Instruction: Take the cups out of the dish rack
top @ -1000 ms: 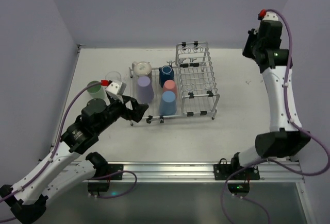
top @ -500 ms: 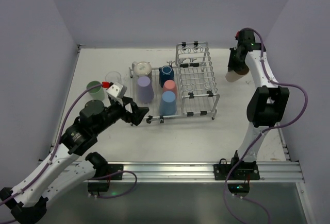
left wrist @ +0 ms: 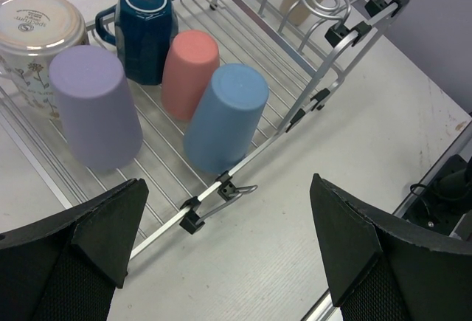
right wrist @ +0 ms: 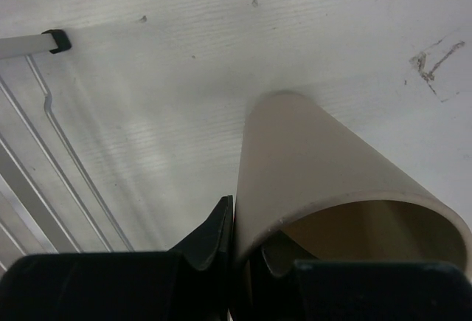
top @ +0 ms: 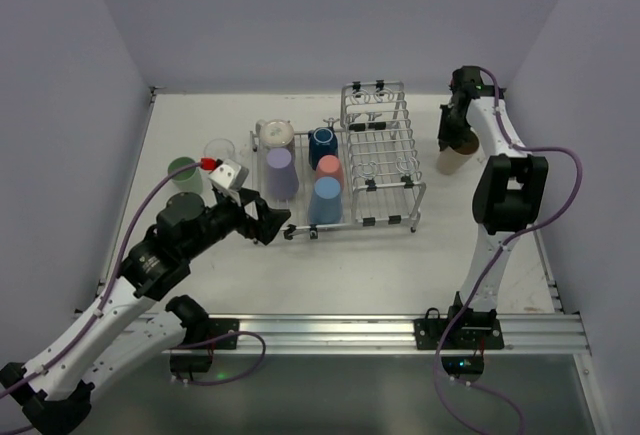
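The silver wire dish rack [top: 385,170] stands mid-table. Its low half holds a lavender cup [top: 281,174], a speckled cream mug [top: 276,135], a dark blue mug [top: 322,145], a pink cup [top: 329,169] and a light blue cup [top: 325,200], all upside down; they also show in the left wrist view, e.g. the light blue cup [left wrist: 226,116]. My left gripper [top: 268,221] is open and empty at the rack's near left corner. My right gripper [top: 450,140] is shut on the rim of a tan cup [right wrist: 324,166], right of the rack, base at the table.
A pale green cup [top: 184,172] and a clear cup [top: 219,151] stand on the table left of the rack. The rack's taller basket half [top: 378,115] is on the right side. Purple walls close in on three sides.
My right arm has swung down from high up and lowered the tan cup to the table right of the rack. My left gripper has barely moved.
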